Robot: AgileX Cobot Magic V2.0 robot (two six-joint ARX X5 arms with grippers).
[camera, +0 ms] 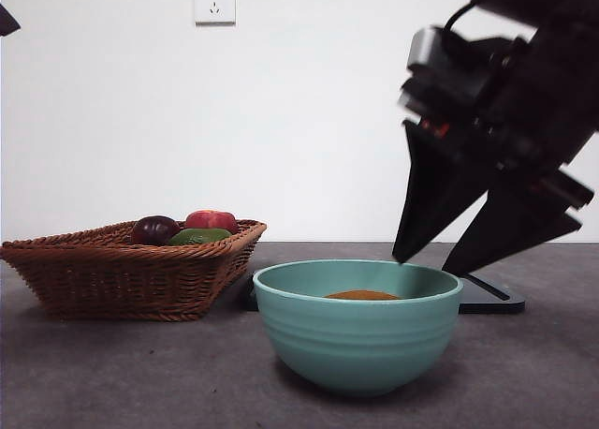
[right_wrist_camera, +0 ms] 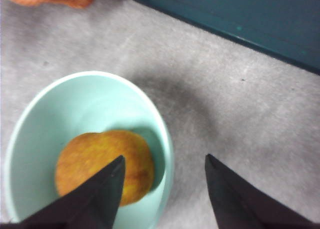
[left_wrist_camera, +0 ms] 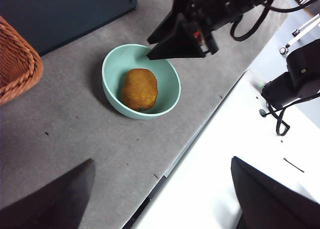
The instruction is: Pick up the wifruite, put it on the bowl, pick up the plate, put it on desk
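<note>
Right claw [camera: 423, 265] spread empty above bowl [camera: 357, 331] rim, wifruite [right_wrist_camera: 104, 166] lying inside below it

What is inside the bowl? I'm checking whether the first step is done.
The wifruite lies alone inside the bowl. The bowl's floor beneath it is covered. The right end effector hangs open above the rim.

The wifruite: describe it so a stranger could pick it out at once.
On the grey desk, beside the wicker basket, stands a teal bowl under the right gripper. The wifruite lies alone inside it. It is oval, dull and brownish-orange, unlike the red, green and dark fruits in the basket.
</note>
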